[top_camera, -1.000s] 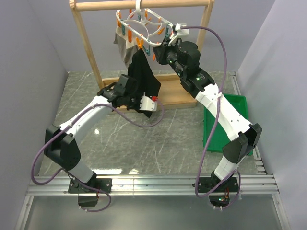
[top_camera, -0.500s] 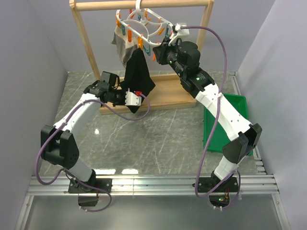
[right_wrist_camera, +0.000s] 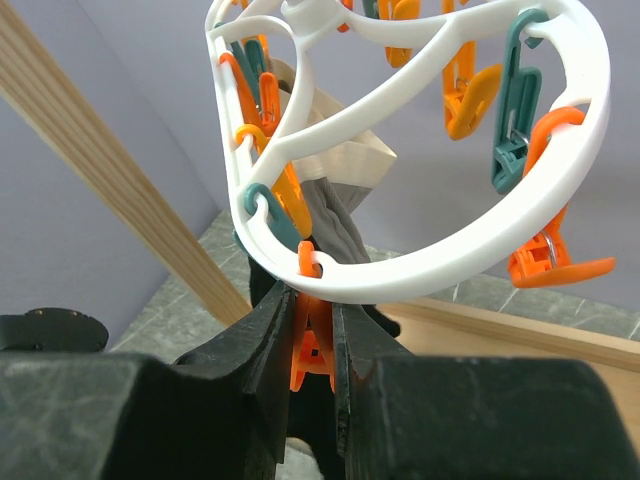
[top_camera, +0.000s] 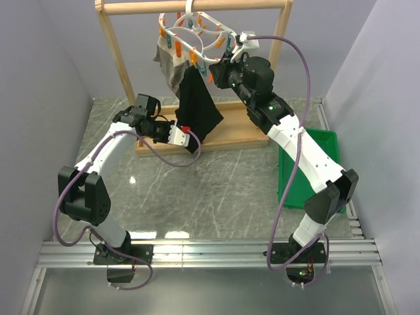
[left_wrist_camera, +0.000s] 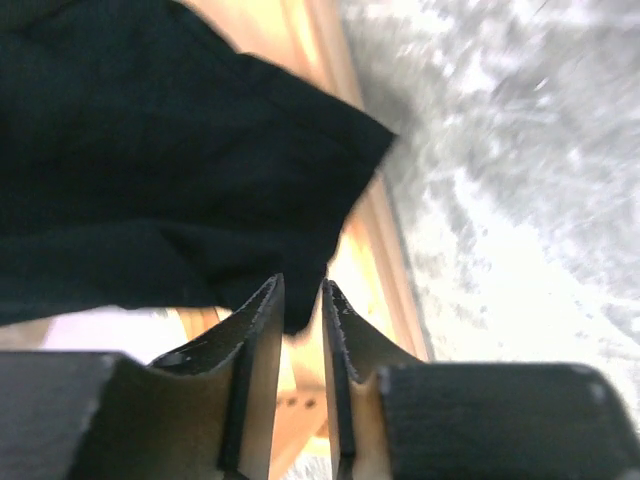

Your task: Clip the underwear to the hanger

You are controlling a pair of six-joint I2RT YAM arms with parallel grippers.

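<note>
**Loose corner down low, pegs up high**

Found the underwear (top_camera: pixel 199 108) hanging by its top from the hanger (right_wrist_camera: pixel 430 268), near the top middle of the overhead view. Ran long and narrow from top to bottom, with its loose wide end just above the base of the wooden rack (top_camera: pixel 121 65).

Saw the left gripper (left_wrist_camera: pixel 300 292) right at that bottom edge, on its lower left. Jaws a little apart, with the lowest corner of the cloth dipping to the tips. Could not tell if cloth and fingers touched.

Saw the right gripper (right_wrist_camera: pixel 312 300) up by the rim of the hanger, pressed tight on an orange peg (right_wrist_camera: pixel 312 358), right beside the top of the cloth.

Judged the left gripper nearer the loose end. Probably needed next: lifting that corner straight up to the pegs, well above it.
</note>
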